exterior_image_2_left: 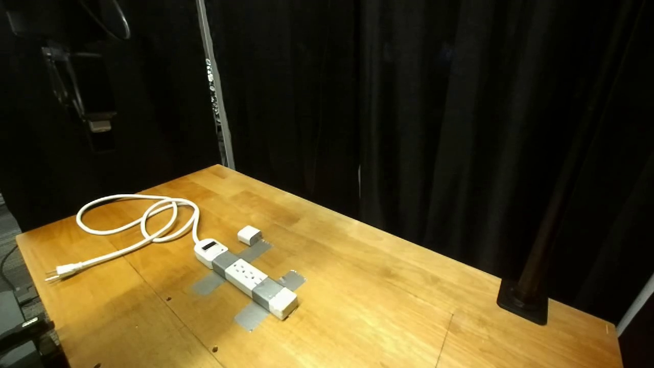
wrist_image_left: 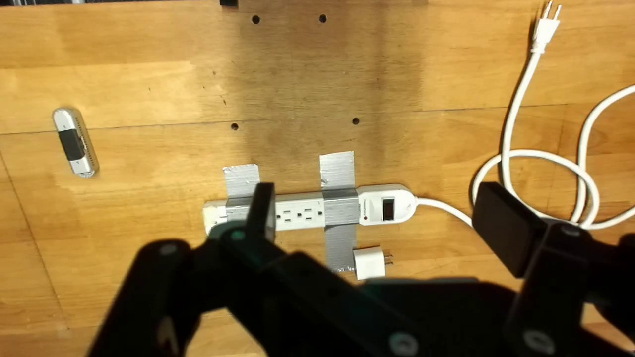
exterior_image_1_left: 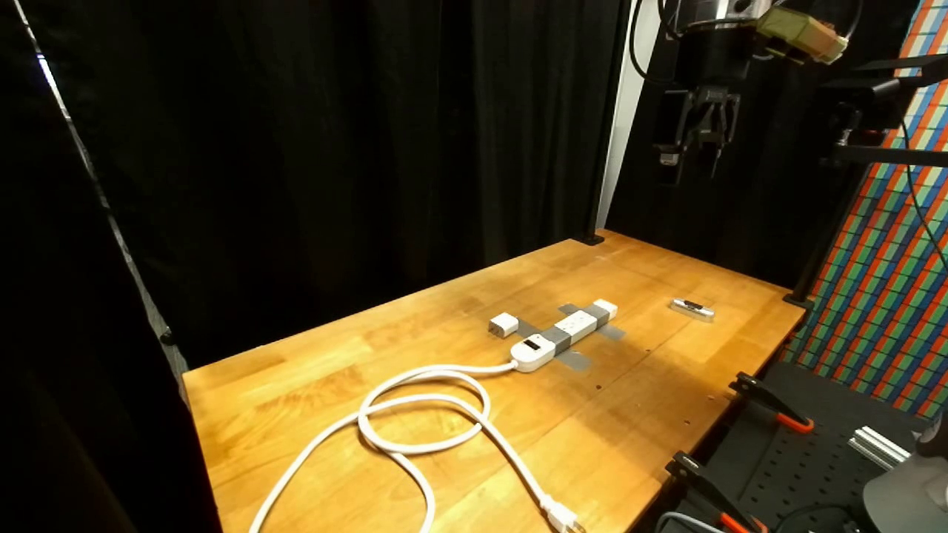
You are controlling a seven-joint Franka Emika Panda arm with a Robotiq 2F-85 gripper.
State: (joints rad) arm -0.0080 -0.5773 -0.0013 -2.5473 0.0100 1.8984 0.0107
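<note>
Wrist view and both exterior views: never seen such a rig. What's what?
The machine is a robot arm ending in a two-fingered tool. The wrist view is shot from the arm's end, looking down past the tool; the exterior views are shot from two places outside the robot. On the wooden table lies a white power strip strapped with grey tape, its white cord looped beyond one end. Beside the strip sits a small white plug adapter; farther off lies a silver-and-black device I can't identify. The tool hangs above the table, open, holding nothing.
</note>
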